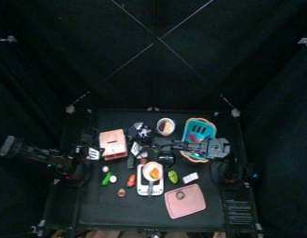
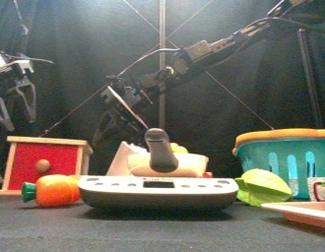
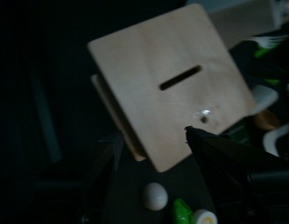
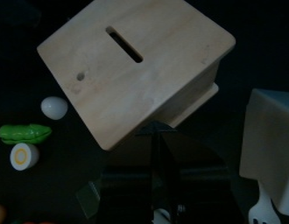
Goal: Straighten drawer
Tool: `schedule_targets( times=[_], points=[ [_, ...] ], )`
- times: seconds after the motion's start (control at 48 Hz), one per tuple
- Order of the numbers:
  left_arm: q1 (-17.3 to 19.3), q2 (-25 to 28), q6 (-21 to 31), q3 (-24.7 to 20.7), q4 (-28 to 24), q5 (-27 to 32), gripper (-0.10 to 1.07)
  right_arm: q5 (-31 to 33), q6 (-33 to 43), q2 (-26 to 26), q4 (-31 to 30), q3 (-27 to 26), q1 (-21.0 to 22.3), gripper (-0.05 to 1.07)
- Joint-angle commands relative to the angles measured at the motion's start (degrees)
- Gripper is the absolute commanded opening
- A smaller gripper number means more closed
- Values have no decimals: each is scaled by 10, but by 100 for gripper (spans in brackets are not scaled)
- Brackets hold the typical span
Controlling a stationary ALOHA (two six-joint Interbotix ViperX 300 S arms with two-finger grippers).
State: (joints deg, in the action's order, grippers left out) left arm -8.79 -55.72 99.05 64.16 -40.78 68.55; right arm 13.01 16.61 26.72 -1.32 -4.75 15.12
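The drawer [image 1: 113,141] is a salmon-tan box at the table's left middle, standing slightly askew. In the front view it shows as a red face in a wooden frame [image 2: 47,163]. Both wrist views look onto its pale wooden top with a slot [image 3: 171,83] [image 4: 130,70]. My left gripper [image 1: 86,154] hangs open just left of the drawer and above it [image 2: 13,106], holding nothing. My right gripper [image 1: 136,139] reaches across the middle to the drawer's right side [image 2: 122,112], shut and empty.
A teal basket [image 1: 197,130] stands right of the drawer. A pink plate [image 1: 185,202] lies at the front right. A grey scale [image 2: 159,189] and toy foods, an orange piece [image 2: 53,189], a green piece [image 2: 264,185] and an egg [image 4: 53,107], crowd the front.
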Motion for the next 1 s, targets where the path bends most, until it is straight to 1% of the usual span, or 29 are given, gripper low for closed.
schedule_targets(
  times=[0.0,0.042,0.146,0.333,0.396,0.5,0.688,0.833,0.979],
  points=[
    [12,1,1,-18,9,40,93,-2,1,-34,1,0,10,41],
    [16,2,2,-19,14,54,93,-2,1,-34,1,2,11,41],
    [24,2,6,-18,27,65,88,-1,1,-33,6,2,16,41],
    [61,3,5,5,47,60,73,-2,1,-25,9,-2,20,41],
    [70,4,4,15,54,45,71,-2,1,-21,9,-4,21,41],
    [84,5,4,33,65,-3,71,-2,0,-15,7,-11,20,41],
    [112,8,6,57,66,-66,71,-1,0,-4,5,-25,18,41],
    [136,20,4,65,65,-103,71,-1,0,8,4,-38,16,41],
    [154,44,3,65,62,-151,71,6,0,17,4,-46,14,41]
  ],
)
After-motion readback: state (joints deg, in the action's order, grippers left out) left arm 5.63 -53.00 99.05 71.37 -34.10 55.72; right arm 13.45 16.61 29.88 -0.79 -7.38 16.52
